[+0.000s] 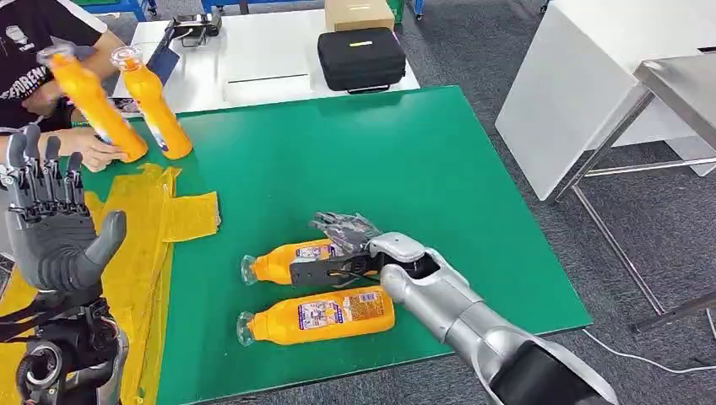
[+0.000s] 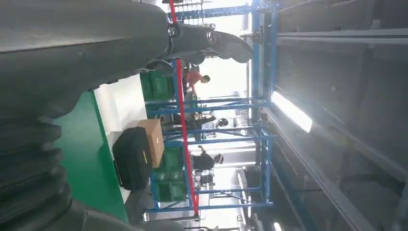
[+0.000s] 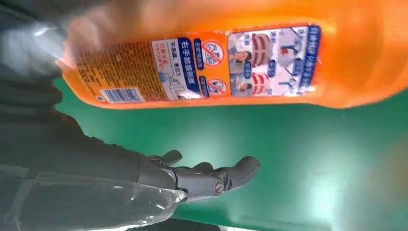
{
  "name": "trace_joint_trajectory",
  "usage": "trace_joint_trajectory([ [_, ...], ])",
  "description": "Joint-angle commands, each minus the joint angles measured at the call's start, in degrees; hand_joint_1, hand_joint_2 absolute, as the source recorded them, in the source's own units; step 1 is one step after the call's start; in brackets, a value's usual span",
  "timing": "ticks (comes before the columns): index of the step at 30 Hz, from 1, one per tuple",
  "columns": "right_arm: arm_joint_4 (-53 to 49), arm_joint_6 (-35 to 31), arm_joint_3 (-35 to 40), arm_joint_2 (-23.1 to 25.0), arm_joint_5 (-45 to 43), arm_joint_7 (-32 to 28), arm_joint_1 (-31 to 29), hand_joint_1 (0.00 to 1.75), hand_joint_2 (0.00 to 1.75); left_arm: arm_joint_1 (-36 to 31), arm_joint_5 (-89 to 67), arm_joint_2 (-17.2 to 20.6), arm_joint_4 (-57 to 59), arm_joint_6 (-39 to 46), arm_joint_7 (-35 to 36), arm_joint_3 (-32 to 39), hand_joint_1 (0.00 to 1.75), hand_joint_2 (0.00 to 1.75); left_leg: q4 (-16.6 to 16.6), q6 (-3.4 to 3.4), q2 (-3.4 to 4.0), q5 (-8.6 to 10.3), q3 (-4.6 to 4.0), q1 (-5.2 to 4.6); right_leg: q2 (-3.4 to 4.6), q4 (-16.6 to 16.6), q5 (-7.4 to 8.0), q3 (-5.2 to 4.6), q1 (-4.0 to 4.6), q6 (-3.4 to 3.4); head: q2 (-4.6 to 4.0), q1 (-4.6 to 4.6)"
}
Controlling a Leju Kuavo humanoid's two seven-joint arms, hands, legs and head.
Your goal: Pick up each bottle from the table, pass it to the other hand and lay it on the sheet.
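The green bench [image 1: 405, 160] carries four orange bottles and a yellow sheet [image 1: 160, 221] along its left side. Two bottles lie on their sides near the front edge, caps pointing toward the sheet: the far lying bottle [image 1: 283, 261] and, just beside it and nearer the robot, the near lying bottle [image 1: 317, 316]. The right hand [image 1: 342, 246] reaches in from the lower right and sits at the far lying bottle; the dark fingers [image 1: 338, 226] arch over the far side of its body and a dark part of the hand lies across its label. In the right wrist view the bottle's labelled side [image 3: 211, 65] sits close to the hand while the fingers [image 3: 216, 175] extend over the green surface apart from it, so the hand is not holding the bottle. The left hand [image 1: 55, 219] is raised upright above the sheet at the left edge, palm facing inward, fingers [image 1: 42, 164] straight and spread, thumb out, holding nothing. At the far left corner a person's hand [image 1: 89, 148] holds a tilted bottle [image 1: 93, 101]; a second bottle [image 1: 156, 105] stands just beside it at the sheet's far end. Behind the green bench a white bench [image 1: 270, 59] bears a black case [image 1: 361, 57] and a cardboard box [image 1: 359, 13]
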Motion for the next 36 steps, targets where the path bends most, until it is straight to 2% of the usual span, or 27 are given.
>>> trace_joint_trajectory([
  [1,10.11,-0.78,1.36,0.69,1.03,1.91,-3.88,0.00,1.75,-0.04,0.12,-1.13,1.76,-0.80,0.62,1.06,0.00,1.75,-0.05,-0.04,0.04,-0.06,0.19,-0.02,0.19,-0.05,-0.05,0.18,-0.03,-0.06,0.00,0.00],
  [3,11.06,-0.96,0.92,0.59,1.10,1.94,-3.82,0.00,1.75,-0.25,0.11,-1.09,2.17,-0.77,0.62,0.88,0.00,1.75,-0.07,-0.08,0.09,-0.14,0.41,-0.03,0.36,-0.08,-0.13,0.40,-0.06,-0.13,0.00,0.02],
  [4,11.68,-1.58,0.70,0.58,1.55,2.07,-3.79,0.00,1.75,-0.31,0.03,-1.02,2.26,-0.77,0.63,0.69,0.00,1.75,-0.04,-0.04,0.01,-0.05,0.18,-0.01,0.16,-0.05,-0.06,0.19,-0.03,-0.06,0.00,0.00],
  [6,12.43,-1.90,0.45,0.69,1.86,2.15,-3.83,0.00,1.75,-0.20,-0.39,-0.99,2.17,-0.65,0.75,0.51,0.00,1.75,-0.08,-0.09,0.01,-0.13,0.40,-0.02,0.28,-0.09,-0.14,0.41,-0.05,-0.13,0.00,0.02],
  [15,15.99,-3.40,-0.75,0.91,3.39,3.02,-3.60,0.00,1.75,-0.41,-1.71,-1.08,2.80,-0.45,1.46,-0.42,0.00,1.75,-0.04,-0.05,-0.04,-0.05,0.18,-0.01,0.11,-0.05,-0.07,0.18,-0.03,-0.07,0.00,0.02],
  [16,16.30,-3.51,-0.90,1.00,3.49,2.98,-3.49,0.00,1.75,-0.50,-1.85,-1.08,2.95,-0.41,1.53,-0.51,0.00,1.75,-0.08,-0.11,-0.03,-0.16,0.48,-0.02,0.29,-0.09,-0.19,0.50,-0.05,-0.16,0.00,0.00],
  [18,16.30,-3.51,-0.90,1.00,3.49,2.98,-3.49,0.00,1.75,-0.50,-1.85,-1.08,2.95,-0.41,1.53,-0.51,0.00,1.75,-0.03,-0.04,-0.02,-0.03,0.12,-0.01,0.10,-0.05,-0.04,0.12,-0.02,-0.05,0.00,0.00],
  [19,16.30,-3.51,-0.90,1.00,3.49,2.98,-3.49,0.00,1.75,-0.50,-1.85,-1.08,2.95,-0.41,1.53,-0.51,0.00,1.75,-0.05,-0.06,-0.02,-0.08,0.25,-0.01,0.18,-0.06,-0.09,0.24,-0.03,-0.09,0.00,0.00],
  [20,16.30,-3.51,-0.90,1.00,3.49,2.98,-3.49,0.16,1.75,-0.50,-1.85,-1.08,2.95,-0.41,1.53,-0.51,0.00,1.75,-0.05,-0.04,-0.03,-0.03,0.16,-0.03,0.12,-0.04,-0.06,0.14,-0.04,-0.06,0.00,0.00],
  [21,16.46,-3.53,-0.96,1.10,3.50,3.00,-3.41,0.45,1.75,-0.57,-1.92,-1.10,2.98,-0.38,1.57,-0.52,0.00,1.75,-0.05,-0.05,-0.03,-0.05,0.21,-0.02,0.15,-0.05,-0.07,0.20,-0.04,-0.08,0.00,0.00],
  [22,16.93,-3.53,-1.20,1.25,3.65,3.06,-3.39,1.52,1.75,-0.57,-2.13,-1.15,2.94,-0.27,1.69,-0.58,0.00,1.75,-0.04,-0.05,-0.02,-0.06,0.20,-0.01,0.16,-0.05,-0.08,0.18,-0.03,-0.08,0.00,0.00],
  [23,17.29,-3.53,-1.33,1.25,3.77,3.07,-3.36,1.75,1.75,-0.65,-2.45,-1.12,2.97,-0.18,1.77,-0.67,0.00,1.75,-0.05,-0.05,-0.03,-0.04,0.16,-0.01,0.12,-0.05,-0.06,0.15,-0.03,-0.07,0.00,0.00],
  [36,17.99,-4.78,-1.92,1.47,4.56,2.69,-2.99,1.75,1.75,-0.37,-3.29,-1.03,2.76,0.12,1.84,-0.86,0.00,1.75,-0.08,-0.06,-0.03,-0.06,0.25,-0.01,0.16,-0.09,-0.08,0.23,-0.03,-0.08,0.00,0.00],
])
